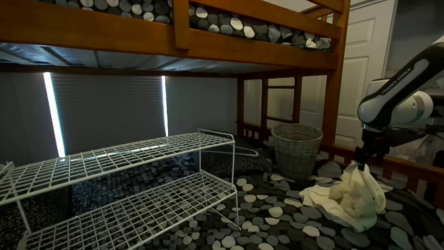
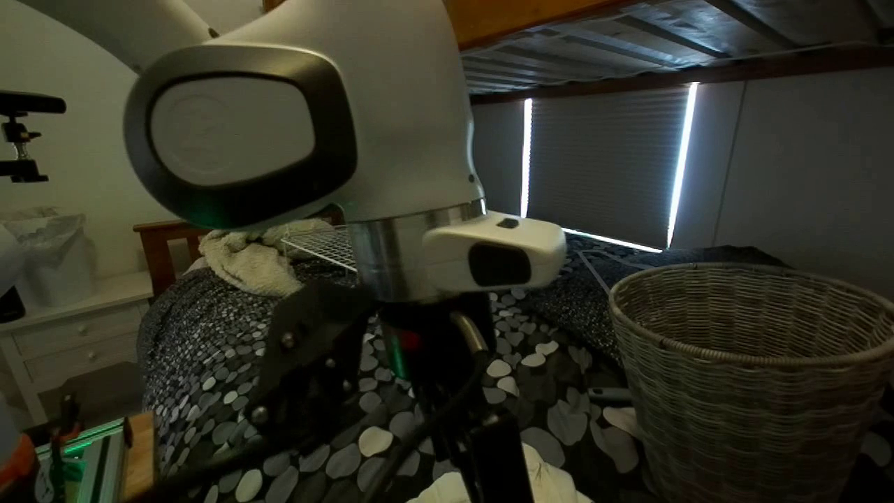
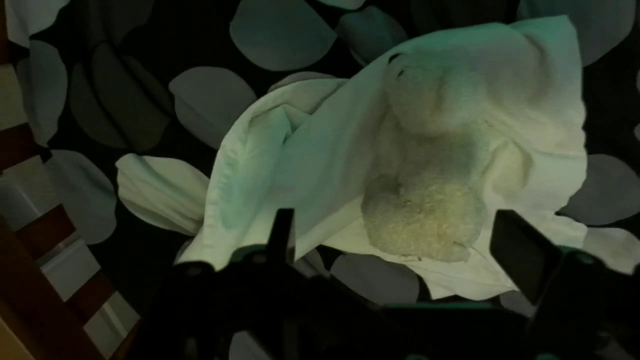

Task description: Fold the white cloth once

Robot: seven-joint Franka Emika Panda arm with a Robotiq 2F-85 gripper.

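Smooth, matt cloth [image 3: 310, 165]; fuzzy plush toy [image 3: 425, 210]; rough wicker basket [image 1: 296, 156]; smooth wooden bunk [image 1: 242, 49]; smooth metal-wire rack [image 1: 138, 154].

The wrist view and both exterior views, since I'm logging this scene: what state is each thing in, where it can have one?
Black two-fingered tool: open, jaws apart
White cloth: rumpled, partly raised near the tool; contact unclear
Cream fuzzy plush toy: lying on the cloth
Pale round wicker basket: upright, open-topped
White wire two-tier shelf: standing upright
Grey window blind: lowered, light showing at its edges
White chest drawers: shut
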